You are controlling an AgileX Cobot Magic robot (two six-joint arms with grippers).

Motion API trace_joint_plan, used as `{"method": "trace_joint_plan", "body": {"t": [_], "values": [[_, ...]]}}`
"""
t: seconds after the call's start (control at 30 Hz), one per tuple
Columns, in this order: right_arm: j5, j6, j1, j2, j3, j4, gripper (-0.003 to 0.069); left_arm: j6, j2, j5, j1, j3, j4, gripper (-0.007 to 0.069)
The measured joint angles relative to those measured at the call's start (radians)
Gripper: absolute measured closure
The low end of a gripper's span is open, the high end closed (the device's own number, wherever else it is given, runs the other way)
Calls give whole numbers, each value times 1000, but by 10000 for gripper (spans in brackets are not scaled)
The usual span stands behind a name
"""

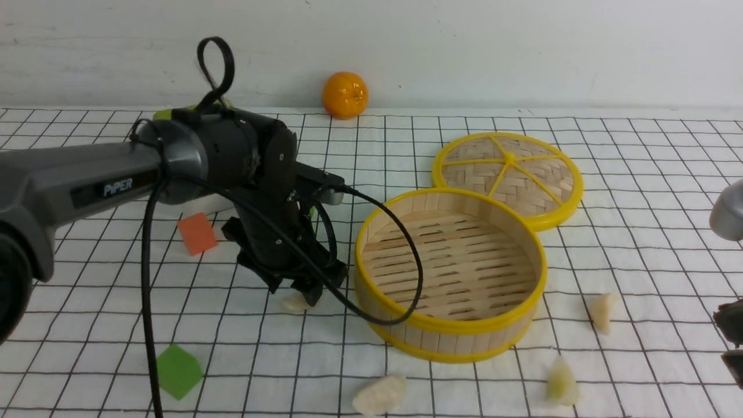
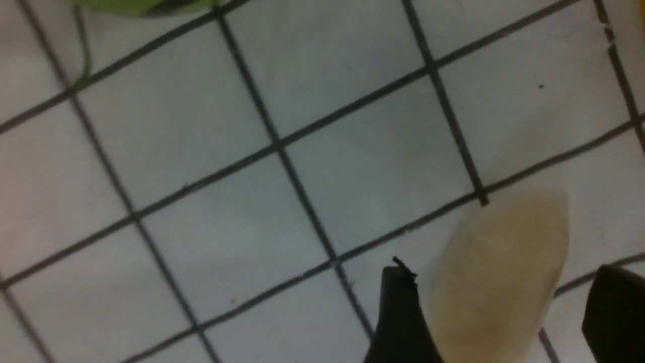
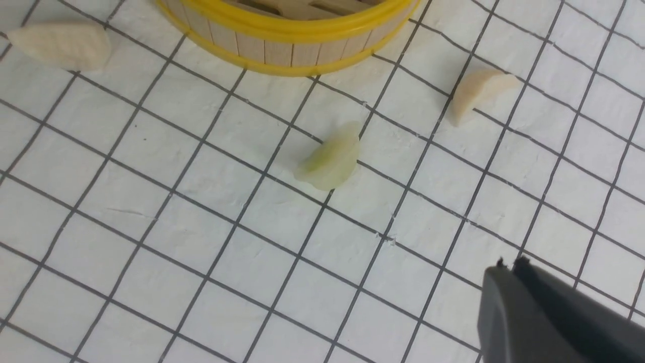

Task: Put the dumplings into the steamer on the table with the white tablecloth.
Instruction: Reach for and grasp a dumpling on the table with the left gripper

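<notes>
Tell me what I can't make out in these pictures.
Small cream crescent dumpling: front view, mostly behind black fingers of the left gripper; left wrist view, blurred.
Right gripper: front view, cut by the edge; open or shut unclear.
Yellow-green object: front view, behind left arm.

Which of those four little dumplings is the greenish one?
The dumpling lying front-right of the steamer, closest to the camera on that side. It has a pale green tint; the other three are plain cream.
</notes>
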Motion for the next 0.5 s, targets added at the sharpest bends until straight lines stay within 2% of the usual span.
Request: {"method": "trace_joint_plan", "body": {"t": [0.1, 0.23, 0.4, 0.5], "values": [[-12, 0, 0, 0, 0, 0, 648, 43, 26, -12, -1, 0, -28, 237], [-13, 0, 0, 0, 0, 0, 648, 52, 34, -3, -1, -1, -29, 372], [-13, 0, 0, 0, 0, 0, 643, 45, 3, 80, -8, -43, -29, 380], [-13, 0, 0, 0, 0, 0, 640, -3, -63, 143, -60, -158, -24, 380]]}}
